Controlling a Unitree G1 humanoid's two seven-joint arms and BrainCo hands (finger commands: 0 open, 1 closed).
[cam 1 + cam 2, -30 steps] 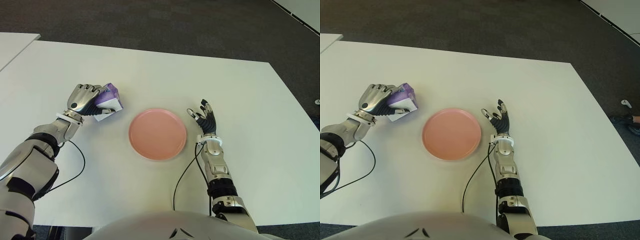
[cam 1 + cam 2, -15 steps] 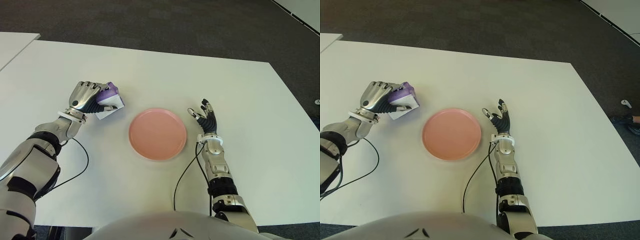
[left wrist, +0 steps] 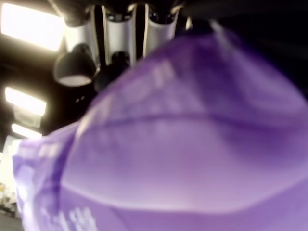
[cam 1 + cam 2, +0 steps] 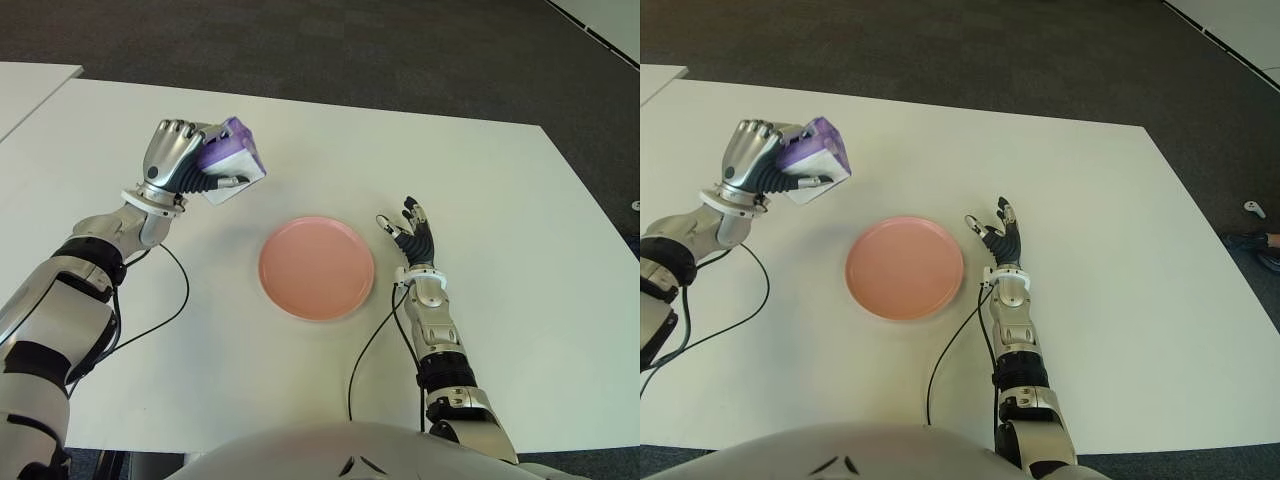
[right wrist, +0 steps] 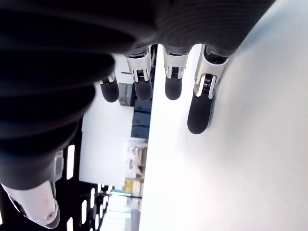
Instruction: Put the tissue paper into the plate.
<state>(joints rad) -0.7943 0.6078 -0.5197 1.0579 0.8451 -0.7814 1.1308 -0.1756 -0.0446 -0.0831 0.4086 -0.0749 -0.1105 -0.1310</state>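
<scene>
My left hand (image 4: 178,158) is shut on the purple and white tissue pack (image 4: 233,164) and holds it up above the table, to the left of and beyond the pink plate (image 4: 316,267). The pack (image 3: 183,144) fills the left wrist view, with my fingers (image 3: 130,29) curled over its far edge. The plate sits bare in the middle of the white table (image 4: 500,200). My right hand (image 4: 409,236) shows just right of the plate with its fingers (image 5: 197,106) spread and holding nothing.
A black cable (image 4: 365,350) runs from the right wrist back toward my body, and another loops from the left arm (image 4: 165,310). Dark carpet lies past the table's far edge. A second white table corner (image 4: 30,85) shows at the far left.
My left hand has lifted the tissue pack off the table and raised it, moving slightly right. The right hand and the plate have stayed put.
</scene>
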